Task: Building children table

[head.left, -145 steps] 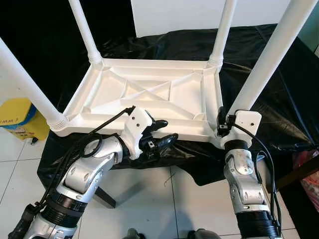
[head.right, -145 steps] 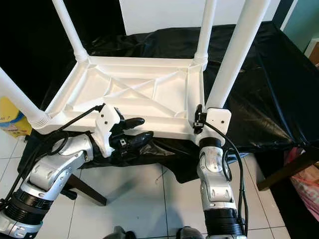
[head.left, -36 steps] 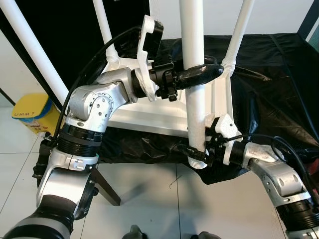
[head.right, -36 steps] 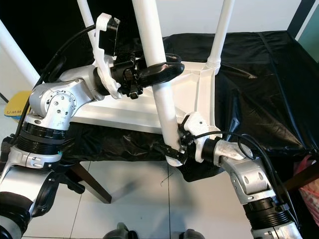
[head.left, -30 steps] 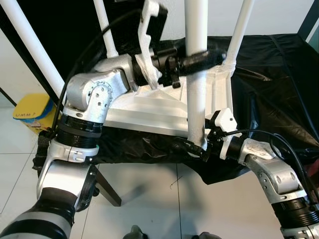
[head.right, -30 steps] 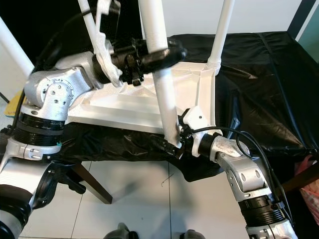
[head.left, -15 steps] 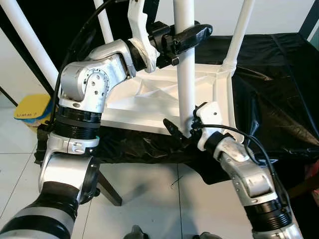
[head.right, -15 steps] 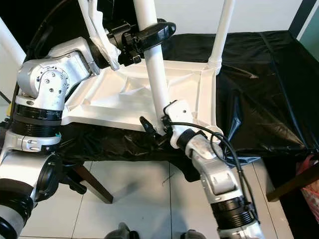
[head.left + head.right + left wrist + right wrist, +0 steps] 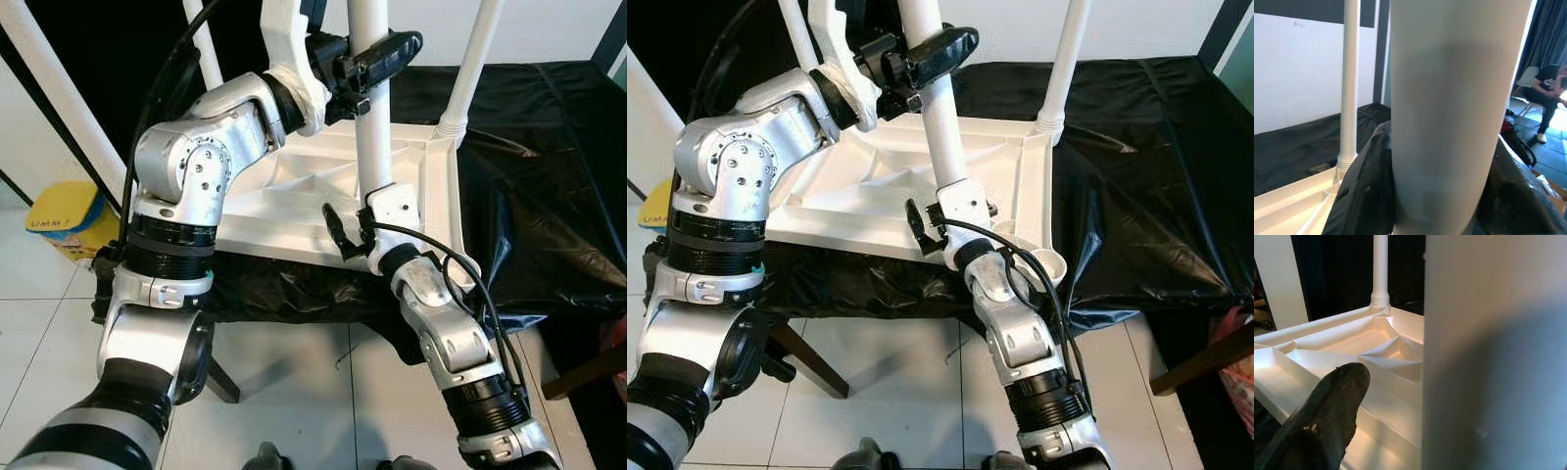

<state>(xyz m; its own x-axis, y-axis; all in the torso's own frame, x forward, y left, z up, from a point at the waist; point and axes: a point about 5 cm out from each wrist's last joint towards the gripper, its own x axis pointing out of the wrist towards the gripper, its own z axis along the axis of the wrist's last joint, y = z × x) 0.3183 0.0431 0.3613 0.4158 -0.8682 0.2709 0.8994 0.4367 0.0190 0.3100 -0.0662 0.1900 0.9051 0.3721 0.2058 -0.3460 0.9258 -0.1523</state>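
The white children's table (image 9: 294, 186) lies upside down on a black cloth. My left gripper (image 9: 377, 57) is raised high and shut on a loose white table leg (image 9: 370, 147). In the left wrist view the leg (image 9: 1449, 122) fills the gap between the black fingers (image 9: 1364, 196). My right gripper (image 9: 348, 230) is at the leg's lower end, over the table's front rim. One of its fingers (image 9: 1327, 416) stands apart from the leg (image 9: 1488, 357), and the other is hidden. The near right corner socket (image 9: 1049, 262) is empty.
Three more legs stand screwed in: far right (image 9: 475, 59), far left (image 9: 201, 44), near left (image 9: 49, 98). The black cloth (image 9: 549, 196) hangs over the supporting table's front edge. A yellow bin (image 9: 59, 220) sits on the floor at left. A person (image 9: 1550, 93) sits far off.
4.8 s ago the leg stood at the near right corner. Both grippers have since lifted it and carried it left over the underside. My right gripper has risen to the front rim.
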